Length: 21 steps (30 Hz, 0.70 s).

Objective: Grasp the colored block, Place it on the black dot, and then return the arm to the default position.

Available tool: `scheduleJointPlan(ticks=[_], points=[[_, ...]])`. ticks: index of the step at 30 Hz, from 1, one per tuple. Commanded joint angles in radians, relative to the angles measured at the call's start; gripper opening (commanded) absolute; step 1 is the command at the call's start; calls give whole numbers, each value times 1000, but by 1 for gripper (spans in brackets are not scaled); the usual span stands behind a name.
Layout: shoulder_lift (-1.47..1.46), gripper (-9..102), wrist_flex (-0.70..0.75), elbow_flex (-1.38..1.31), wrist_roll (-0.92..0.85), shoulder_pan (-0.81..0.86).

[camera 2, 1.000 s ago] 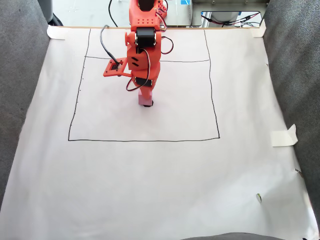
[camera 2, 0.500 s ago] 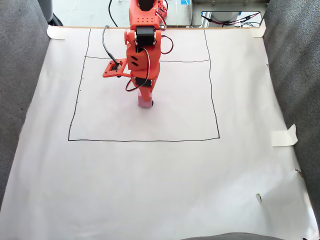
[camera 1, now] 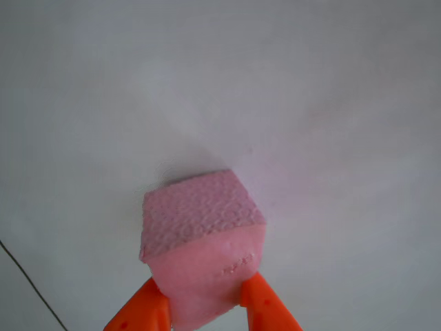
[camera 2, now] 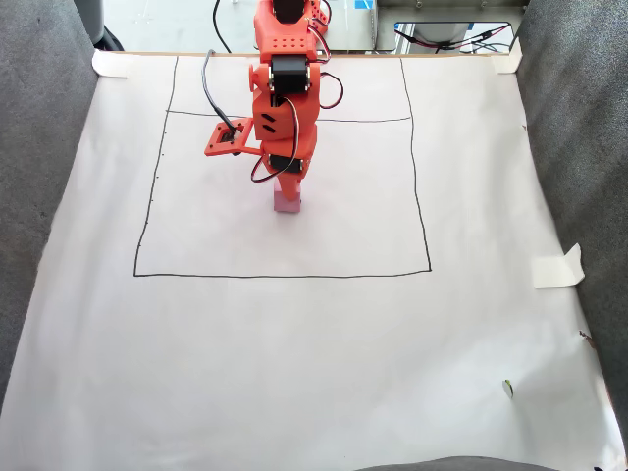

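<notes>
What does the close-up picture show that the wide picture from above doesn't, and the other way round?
The close-up other view shows the pink block's rough, darker top face and the two orange fingers pressed against its smooth sides. The fixed view shows much of the orange arm, the hand-drawn black rectangle on the white paper and grey fabric alongside. Both show the gripper shut on the block, over white paper.

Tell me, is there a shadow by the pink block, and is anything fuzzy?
In the other view, a soft grey shadow lies behind the pale pink foam cube, and the white paper looks hazy. In the fixed view, lighting is bright and even, lines sharp.
</notes>
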Motion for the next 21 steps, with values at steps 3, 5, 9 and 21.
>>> scheduleJointPlan(ticks=[3, 5, 9, 21], points=[[-9, 0, 17, -44, -25, -21], [-12, 0, 25, -44, -38, -25], [-2, 0, 40, -41, -63, -28], [23, 12, 74, -29, -87, -32]])
